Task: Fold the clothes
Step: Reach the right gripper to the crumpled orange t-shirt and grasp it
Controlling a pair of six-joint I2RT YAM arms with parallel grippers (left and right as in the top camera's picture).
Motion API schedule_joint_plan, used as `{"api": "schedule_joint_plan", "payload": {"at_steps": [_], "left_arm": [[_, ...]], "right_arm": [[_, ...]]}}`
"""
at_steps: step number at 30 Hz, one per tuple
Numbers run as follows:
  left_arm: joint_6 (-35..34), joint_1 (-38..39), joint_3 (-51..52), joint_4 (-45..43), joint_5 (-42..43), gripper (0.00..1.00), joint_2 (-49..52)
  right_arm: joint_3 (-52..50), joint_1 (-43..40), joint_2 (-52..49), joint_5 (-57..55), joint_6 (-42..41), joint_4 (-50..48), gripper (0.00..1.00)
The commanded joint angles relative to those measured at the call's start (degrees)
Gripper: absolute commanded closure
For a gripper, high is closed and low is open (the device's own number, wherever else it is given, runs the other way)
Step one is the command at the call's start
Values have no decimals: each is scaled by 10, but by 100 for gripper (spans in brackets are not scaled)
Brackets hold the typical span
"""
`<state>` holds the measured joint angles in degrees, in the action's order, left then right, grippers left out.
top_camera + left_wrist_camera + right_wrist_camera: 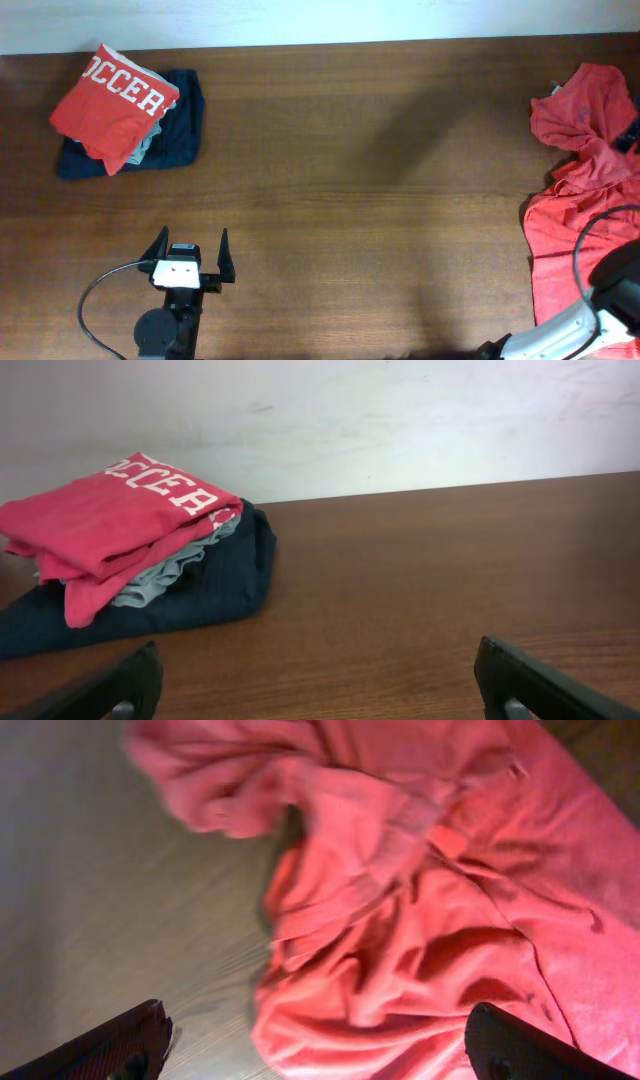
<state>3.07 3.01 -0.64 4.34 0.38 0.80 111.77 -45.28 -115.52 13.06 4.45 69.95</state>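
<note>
Crumpled coral-red T-shirt (560,225) lies well apart from folded SOCCER stack (120,105), at opposite table end, long axis far-to-near. Your right gripper (315,1025) hangs directly over it, jaws wide, empty. Your left gripper (192,250), near stack, is also wide and empty. Judgement: right arm leads.

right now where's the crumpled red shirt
In the overhead view the crumpled red shirt lies at the far right edge of the table, running partly out of frame, across from the folded stack at the upper left.
</note>
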Motion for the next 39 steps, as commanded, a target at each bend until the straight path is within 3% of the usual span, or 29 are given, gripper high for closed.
{"api": "schedule_joint_plan", "payload": {"at_steps": [1,8,9,12,14,18,20,34,37,39], "left_arm": [[9,2,1,4,-2,1,-3],[9,2,1,4,-2,1,-3],[9,2,1,4,-2,1,-3],[9,2,1,4,-2,1,-3],[9,2,1,4,-2,1,-3],[9,2,1,4,-2,1,-3],[9,2,1,4,-2,1,-3],[9,2,1,4,-2,1,-3],[9,2,1,4,-2,1,-3],[9,2,1,4,-2,1,-3]], "right_arm": [[10,-23,-49,6,-9,-3,1],[10,-58,-130,61,-60,-21,1],[10,-62,-140,80,-60,-30,4],[10,-65,-152,90,-60,-47,27],[6,-65,-155,90,-56,-64,36],[-1,-64,-155,91,-56,-92,39],[-10,-63,-155,90,-66,-110,46],[-76,-30,-155,124,-82,-202,48],[-76,-24,-155,118,-79,-207,59],[-76,-23,-155,118,-79,-207,86]]}}
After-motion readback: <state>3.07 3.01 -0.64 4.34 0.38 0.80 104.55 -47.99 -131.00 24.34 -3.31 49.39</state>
